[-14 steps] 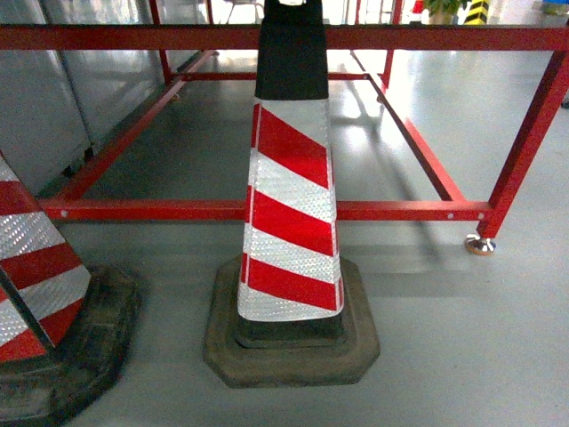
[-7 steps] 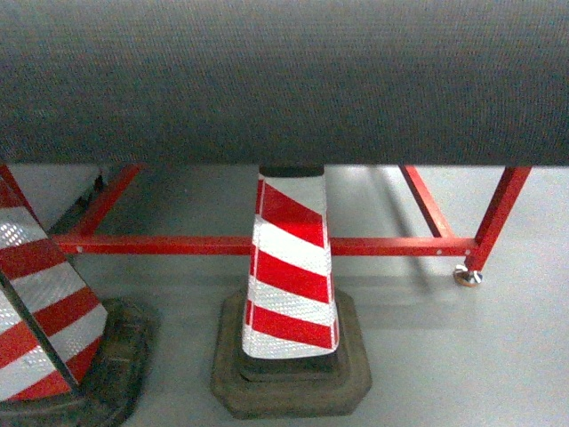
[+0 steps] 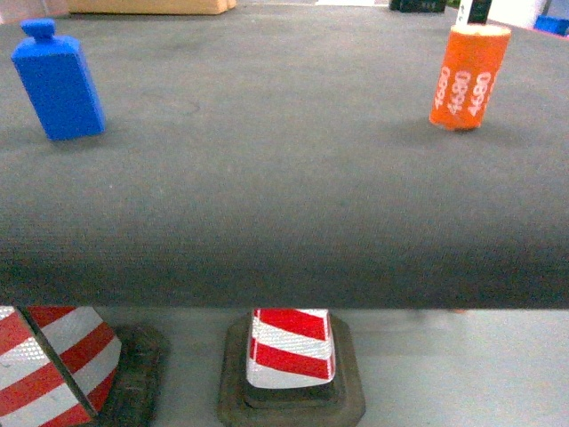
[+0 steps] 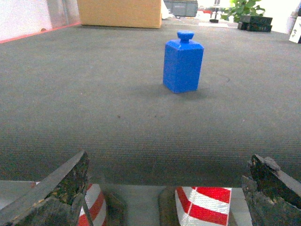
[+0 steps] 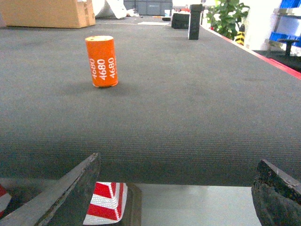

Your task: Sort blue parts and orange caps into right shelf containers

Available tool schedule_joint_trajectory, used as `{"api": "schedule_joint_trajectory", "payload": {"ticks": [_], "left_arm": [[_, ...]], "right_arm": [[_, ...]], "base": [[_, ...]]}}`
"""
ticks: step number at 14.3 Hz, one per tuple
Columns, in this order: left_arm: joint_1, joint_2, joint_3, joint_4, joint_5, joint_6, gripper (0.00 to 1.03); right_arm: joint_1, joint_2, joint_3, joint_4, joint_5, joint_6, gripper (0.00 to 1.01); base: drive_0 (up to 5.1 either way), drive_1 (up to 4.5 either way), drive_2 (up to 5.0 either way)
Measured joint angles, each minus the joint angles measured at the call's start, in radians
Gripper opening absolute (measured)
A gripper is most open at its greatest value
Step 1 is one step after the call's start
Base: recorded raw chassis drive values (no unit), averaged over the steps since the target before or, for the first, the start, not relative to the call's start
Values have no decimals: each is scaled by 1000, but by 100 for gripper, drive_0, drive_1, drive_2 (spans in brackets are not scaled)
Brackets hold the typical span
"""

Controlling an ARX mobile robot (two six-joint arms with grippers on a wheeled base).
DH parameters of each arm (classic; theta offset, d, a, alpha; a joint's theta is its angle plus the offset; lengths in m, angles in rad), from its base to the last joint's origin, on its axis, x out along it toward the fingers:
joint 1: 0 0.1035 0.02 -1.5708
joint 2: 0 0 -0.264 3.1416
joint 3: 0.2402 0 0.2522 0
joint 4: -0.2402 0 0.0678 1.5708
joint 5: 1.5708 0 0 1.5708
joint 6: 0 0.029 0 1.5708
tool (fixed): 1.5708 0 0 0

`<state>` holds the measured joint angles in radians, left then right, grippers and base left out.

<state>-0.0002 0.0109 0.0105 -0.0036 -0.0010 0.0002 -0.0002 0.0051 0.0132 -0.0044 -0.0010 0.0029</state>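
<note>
Blue bottle-shaped part point(image 3: 57, 82) upright near the worktop's point(image 3: 284, 222) far left corner, orange cylindrical cap point(image 3: 468, 76) marked 4680 upright near its far right corner, left gripper point(image 4: 164, 197) and right gripper point(image 5: 174, 193) both spread wide, empty, at the near edge.

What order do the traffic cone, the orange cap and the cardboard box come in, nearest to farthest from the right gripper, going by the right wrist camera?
From the right gripper:
1. Traffic cone, lower left, below the table edge.
2. Orange cap, standing upright on the mat, left of centre.
3. Cardboard box, at the far left back of the table.
</note>
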Motion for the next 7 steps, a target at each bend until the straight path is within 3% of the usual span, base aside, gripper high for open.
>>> {"api": "schedule_joint_trajectory", "payload": {"ticks": [7], "left_arm": [[0,0,0,2,0,0,98]], "right_arm": [[0,0,0,3,0,0,98]], "base": [[0,0,0]]}}
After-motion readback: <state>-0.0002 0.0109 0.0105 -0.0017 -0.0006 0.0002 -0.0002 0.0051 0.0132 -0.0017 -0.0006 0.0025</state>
